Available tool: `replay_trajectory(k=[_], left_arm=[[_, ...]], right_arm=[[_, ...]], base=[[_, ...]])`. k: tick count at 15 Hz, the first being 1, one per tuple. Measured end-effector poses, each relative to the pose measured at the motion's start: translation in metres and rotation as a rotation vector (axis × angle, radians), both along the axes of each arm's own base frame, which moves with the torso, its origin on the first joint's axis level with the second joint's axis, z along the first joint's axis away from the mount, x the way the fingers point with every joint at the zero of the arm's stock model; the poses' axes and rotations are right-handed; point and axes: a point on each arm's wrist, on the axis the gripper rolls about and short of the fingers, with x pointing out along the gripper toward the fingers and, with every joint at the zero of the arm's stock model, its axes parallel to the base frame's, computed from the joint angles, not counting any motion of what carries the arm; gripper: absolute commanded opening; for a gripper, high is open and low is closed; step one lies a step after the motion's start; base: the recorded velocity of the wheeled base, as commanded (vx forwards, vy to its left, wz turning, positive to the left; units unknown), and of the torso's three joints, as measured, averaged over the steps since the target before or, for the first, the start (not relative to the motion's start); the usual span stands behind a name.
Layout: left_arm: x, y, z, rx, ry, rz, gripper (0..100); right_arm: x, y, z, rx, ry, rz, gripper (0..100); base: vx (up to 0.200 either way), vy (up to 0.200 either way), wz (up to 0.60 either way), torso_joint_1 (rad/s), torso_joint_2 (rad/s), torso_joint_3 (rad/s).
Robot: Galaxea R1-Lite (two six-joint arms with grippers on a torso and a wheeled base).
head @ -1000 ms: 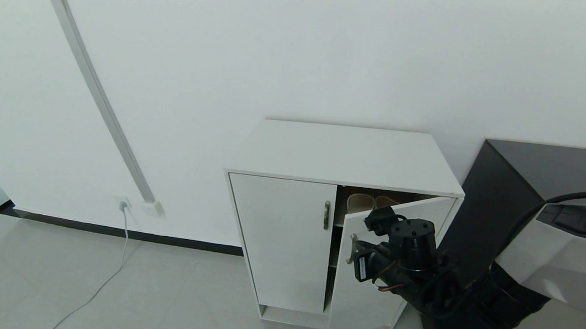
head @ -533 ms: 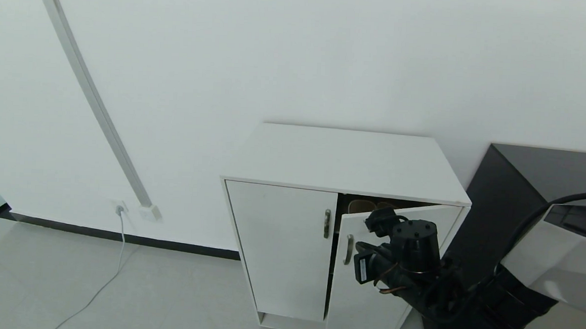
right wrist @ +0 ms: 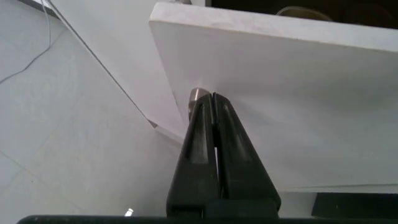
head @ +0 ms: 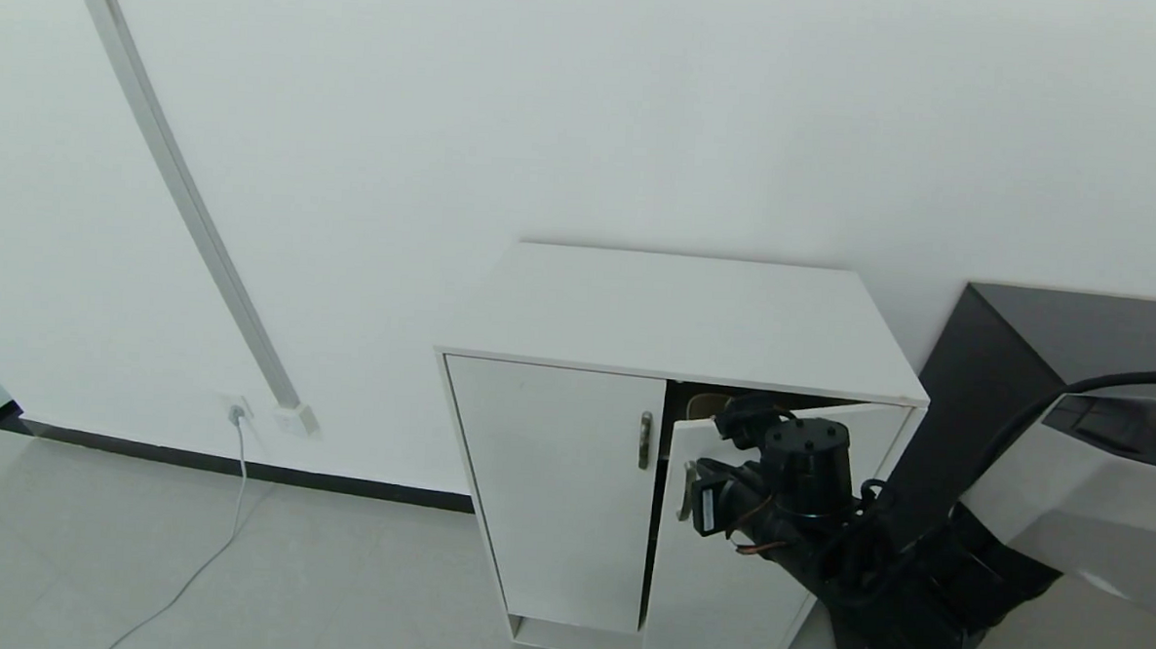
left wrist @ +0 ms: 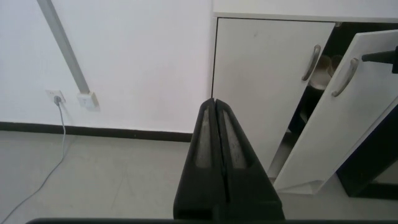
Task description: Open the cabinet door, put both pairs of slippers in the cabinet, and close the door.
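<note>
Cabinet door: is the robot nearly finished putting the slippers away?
Nearly, it seems. Some slippers already sit inside, though I can't count both pairs. The right gripper, shut, is against the right door beside its handle. Left to do: that door is ajar and needs closing fully.

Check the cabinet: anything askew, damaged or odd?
Nothing damaged or spilled. The one thing off: the right door of the cabinet stands ajar, angled out from the closed left door, with a slipper showing through the gap at the top. The shut right gripper sits against that door's front by its handle.
</note>
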Motion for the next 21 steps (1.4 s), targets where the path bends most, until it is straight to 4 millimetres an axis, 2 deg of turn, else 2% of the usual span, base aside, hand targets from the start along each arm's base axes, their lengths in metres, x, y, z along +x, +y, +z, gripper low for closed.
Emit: replay_trajectory(k=[12, 21], left_arm=[[0.000, 0.000, 0.000, -0.001, 0.000, 0.000, 0], [0.000, 0.000, 0.000, -0.001, 0.000, 0.000, 0]], right_arm=[[0.034, 0.000, -0.011, 0.014, -0.019, -0.051, 0], [0.048, -0.002, -0.011, 0.024, -0.031, -0.073, 0]], base=[[0.000, 0.000, 0.00, 0.000, 0.00, 0.000], [0.000, 0.000, 0.00, 0.000, 0.00, 0.000]])
